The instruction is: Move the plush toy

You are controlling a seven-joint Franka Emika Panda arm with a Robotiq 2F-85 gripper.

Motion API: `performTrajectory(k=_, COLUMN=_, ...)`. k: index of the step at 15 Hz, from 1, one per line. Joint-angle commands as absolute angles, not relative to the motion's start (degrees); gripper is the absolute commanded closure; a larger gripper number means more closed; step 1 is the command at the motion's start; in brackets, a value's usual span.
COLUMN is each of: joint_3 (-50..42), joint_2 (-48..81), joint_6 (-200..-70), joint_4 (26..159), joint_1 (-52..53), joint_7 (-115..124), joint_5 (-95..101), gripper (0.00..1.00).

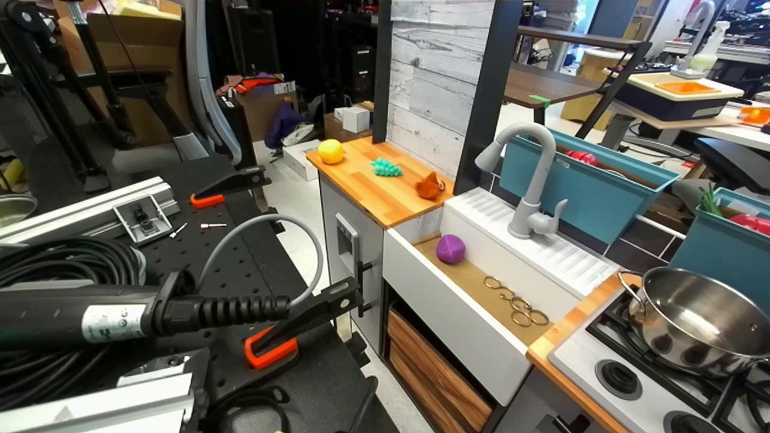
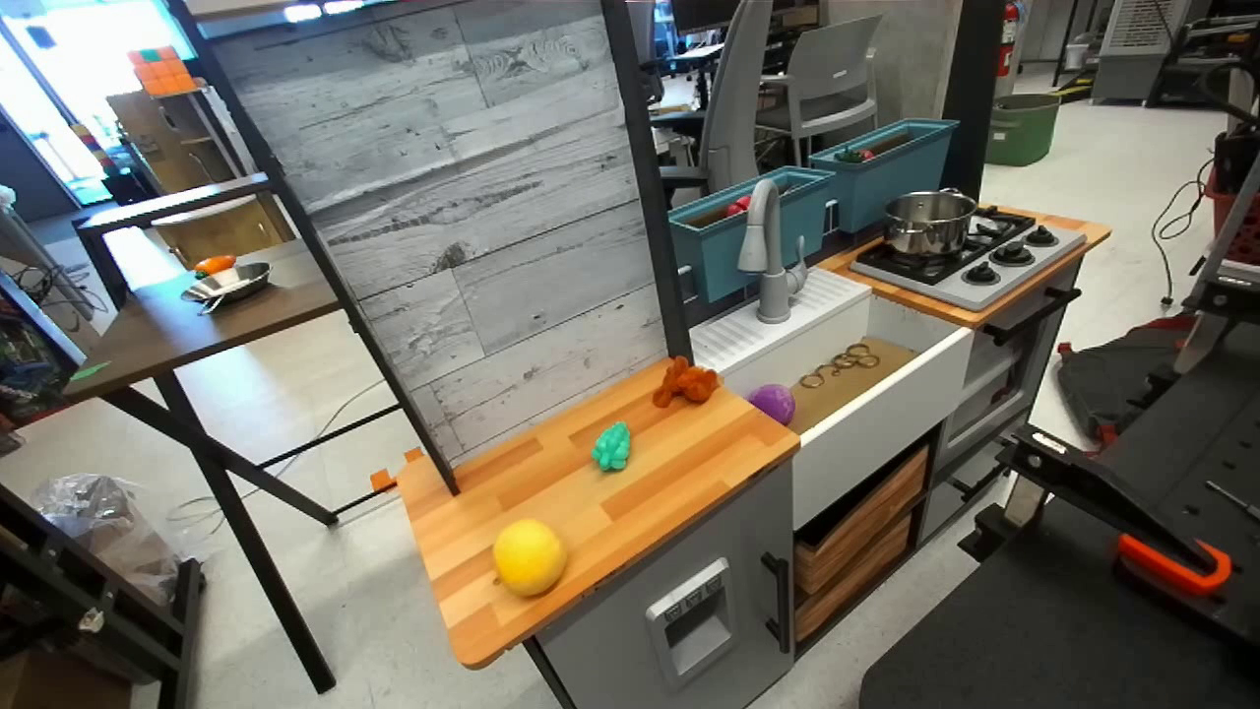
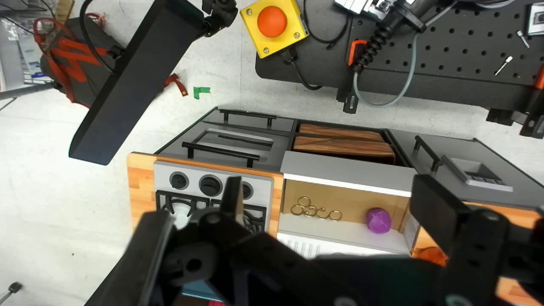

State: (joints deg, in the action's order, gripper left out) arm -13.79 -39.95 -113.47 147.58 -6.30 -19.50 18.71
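Observation:
The plush toy is a small orange-red lump. It lies on the wooden counter at its back edge, close to the sink, in both exterior views, the plush toy and again the plush toy. In the wrist view the plush toy is partly hidden behind the right-hand finger. My gripper shows only in the wrist view. Its two fingers are wide apart with nothing between them, high above the toy kitchen. The gripper is out of view in both exterior views.
A teal toy and a yellow ball share the wooden counter. The sink holds a purple toy and gold rings. A grey faucet, a grey wood panel and a steel pot stand nearby.

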Motion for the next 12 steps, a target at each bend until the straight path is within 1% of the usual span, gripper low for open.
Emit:
performTrajectory(k=1, joint_3=-13.4, joint_2=-39.9, joint_6=-113.4, joint_4=147.5, joint_1=-6.8, joint_7=-19.8, joint_5=18.4, gripper=0.00)
performTrajectory(k=8, joint_3=-13.4, joint_2=-39.9, joint_6=-113.4, joint_4=147.5, joint_1=-6.8, joint_7=-19.8, joint_5=18.4, gripper=0.00)
performTrajectory(k=11, joint_3=-11.9, joint_2=-34.3, joint_6=-115.7, joint_4=147.4, joint_1=-5.5, joint_7=-16.3, joint_5=17.2, gripper=0.00)
performTrajectory(k=12, joint_3=-11.0, joint_2=-31.8, joint_6=-118.4, joint_4=147.8, joint_1=-4.9, joint_7=-14.4, joint_5=16.8, gripper=0.00)
